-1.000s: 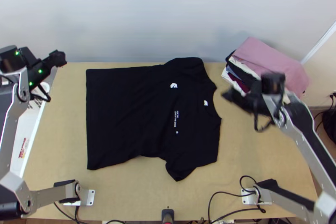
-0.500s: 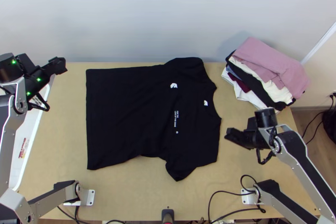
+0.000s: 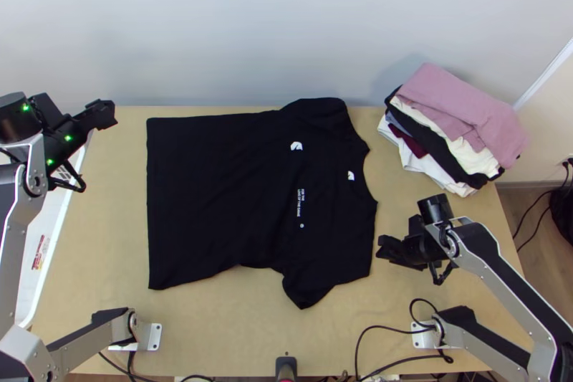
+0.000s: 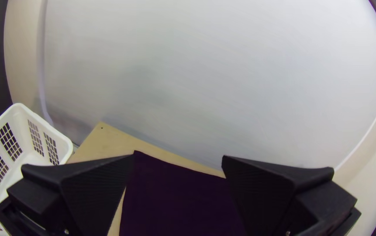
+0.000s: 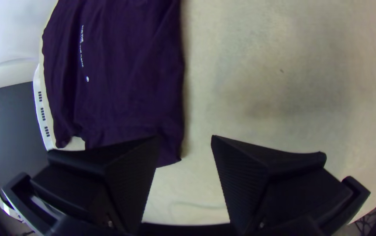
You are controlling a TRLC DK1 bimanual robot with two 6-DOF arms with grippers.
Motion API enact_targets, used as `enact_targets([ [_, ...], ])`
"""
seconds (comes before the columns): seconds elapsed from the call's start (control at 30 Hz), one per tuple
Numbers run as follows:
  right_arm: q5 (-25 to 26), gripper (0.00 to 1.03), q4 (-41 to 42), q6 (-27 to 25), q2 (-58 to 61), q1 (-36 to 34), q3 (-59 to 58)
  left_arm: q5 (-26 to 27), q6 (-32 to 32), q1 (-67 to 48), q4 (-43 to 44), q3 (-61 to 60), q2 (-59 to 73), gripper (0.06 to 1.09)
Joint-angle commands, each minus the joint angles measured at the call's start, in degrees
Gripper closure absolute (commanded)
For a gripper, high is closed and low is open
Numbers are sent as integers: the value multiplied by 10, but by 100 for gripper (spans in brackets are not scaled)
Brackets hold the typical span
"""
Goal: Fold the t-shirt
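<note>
Right now the black t-shirt (image 3: 222, 196) lies spread out, unfolded, over the middle of the light wooden table (image 3: 215, 332), reaching toward ten o'clock if twelve is the wall side in the top view. Its straight hem faces nine o'clock and its neckline faces three; one sleeve points to twelve, the other to about six. White marks and small lettering show on its dark front, and shallow creases run through the cloth.

The left gripper (image 3: 107, 114) is up at ten o'clock, near the shirt's far hem corner. In the left wrist view its two fingers stand wide apart with nothing gripped, and part of the shirt shows past them.

The right gripper (image 3: 382, 246) is at four o'clock, close by the neck-side edge of the shirt. Its fingers are spread too, and empty; the right wrist view shows a sleeve near them, but no cloth is pinched.

At two o'clock sits a slumped pile of folded clothes (image 3: 458, 106), pink on top, with cream, black, dark red and white layers beneath. A white slotted basket (image 4: 47, 126) stands at nine o'clock, beside the table.
</note>
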Motion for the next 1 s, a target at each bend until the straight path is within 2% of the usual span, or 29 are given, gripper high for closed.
enact_targets([
  [0.0, -10, 49, 23, -13, 21, 3, -20, 1, 4, -3, -1, -7, -16, 11],
  [0.43, -24, 49, 93, -16, 114, 45, -32, -3, 8, -3, -5, -5, -17, 11],
  [0.57, -24, 59, 129, -10, 131, 47, -37, -3, 8, -3, -5, -5, -18, 11],
  [0.73, -25, 61, 137, -8, 137, 62, -37, -3, 9, -3, -7, -5, -18, 11],
  [0.87, -23, 91, 167, -14, 124, 66, -45, -2, 25, -3, -21, -4, -16, 11],
  [0.93, -18, 100, 178, -16, 116, 66, -50, 8, 58, -17, -61, -4, -12, 11],
  [0.97, -17, 100, 179, -16, 114, 66, -51, 13, 82, -25, -89, -4, -9, 11],
])
